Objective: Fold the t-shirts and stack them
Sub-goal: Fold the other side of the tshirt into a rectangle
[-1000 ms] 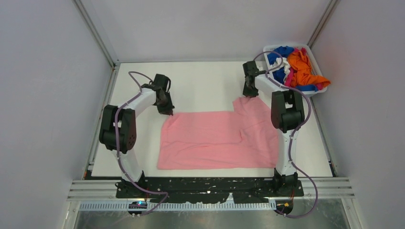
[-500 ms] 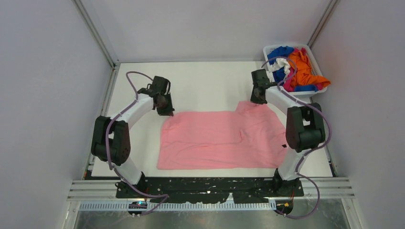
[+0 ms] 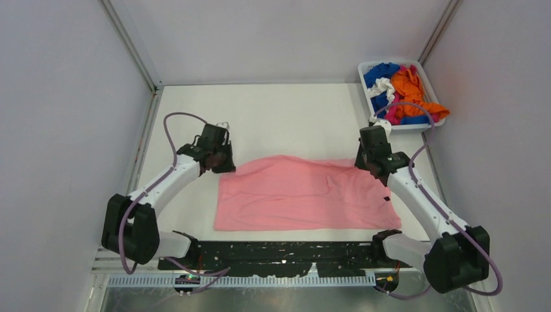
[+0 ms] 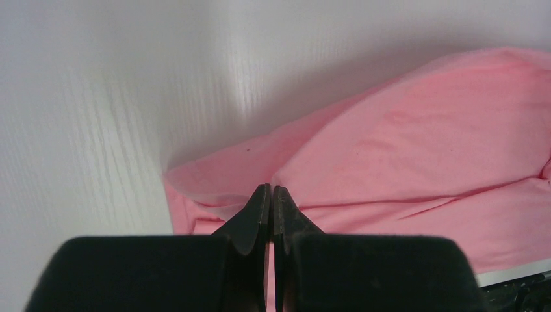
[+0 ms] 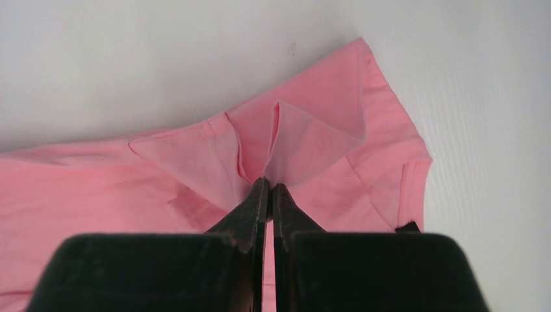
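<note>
Left gripper pinches the far left corner of a light pink t-shirt, its tapered black fingers pressed together on a lifted peak of the soft knit cloth. The shirt lies as a broad, faintly wrinkled rectangle on the matte white table, close to the arms' bases. At the shirt's far right corner, the right gripper clamps a tented fold of fabric beside the hemmed sleeve, jaws closed on it. Well apart, at the far right, a white slotted plastic basket holds a crumpled heap: a royal blue t-shirt, a white t-shirt and an orange t-shirt.
</note>
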You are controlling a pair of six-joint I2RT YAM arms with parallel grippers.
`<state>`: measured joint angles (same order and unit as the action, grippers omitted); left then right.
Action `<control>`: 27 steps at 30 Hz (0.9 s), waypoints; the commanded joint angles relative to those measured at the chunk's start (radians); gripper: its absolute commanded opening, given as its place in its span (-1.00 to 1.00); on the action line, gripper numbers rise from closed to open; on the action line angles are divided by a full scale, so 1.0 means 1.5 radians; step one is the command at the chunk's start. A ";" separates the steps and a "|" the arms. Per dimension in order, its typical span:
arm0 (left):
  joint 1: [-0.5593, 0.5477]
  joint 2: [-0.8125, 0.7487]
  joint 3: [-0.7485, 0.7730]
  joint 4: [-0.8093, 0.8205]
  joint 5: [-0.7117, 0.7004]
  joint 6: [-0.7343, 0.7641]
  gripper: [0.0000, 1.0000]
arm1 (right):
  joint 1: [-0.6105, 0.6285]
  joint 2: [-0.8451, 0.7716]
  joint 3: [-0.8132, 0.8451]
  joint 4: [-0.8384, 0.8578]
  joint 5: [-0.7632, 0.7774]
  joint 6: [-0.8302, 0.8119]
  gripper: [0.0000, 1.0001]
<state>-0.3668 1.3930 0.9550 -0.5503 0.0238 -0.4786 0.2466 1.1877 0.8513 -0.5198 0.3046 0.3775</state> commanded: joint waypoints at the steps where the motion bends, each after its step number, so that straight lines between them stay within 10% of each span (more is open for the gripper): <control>1: -0.005 -0.088 -0.052 0.042 -0.010 0.001 -1.00 | 0.042 -0.114 -0.011 -0.103 0.063 0.014 -0.89; 14: -0.006 -0.174 -0.194 0.065 -0.035 -0.038 -0.93 | 0.166 -0.211 -0.096 -0.296 0.060 0.139 -0.84; 21: -0.006 -0.208 -0.172 -0.061 -0.185 -0.104 0.21 | 0.198 -0.232 -0.105 -0.368 -0.100 0.153 -0.04; 24: -0.006 -0.225 -0.128 -0.127 -0.259 -0.140 0.87 | 0.199 -0.263 -0.083 -0.377 -0.095 0.135 0.62; 27: -0.006 -0.233 -0.097 -0.103 -0.185 -0.116 0.99 | 0.198 -0.291 -0.062 -0.348 -0.056 0.142 0.95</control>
<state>-0.3733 1.0794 0.7139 -0.6827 -0.2398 -0.6380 0.5404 0.8036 0.6907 -1.0603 0.1997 0.5789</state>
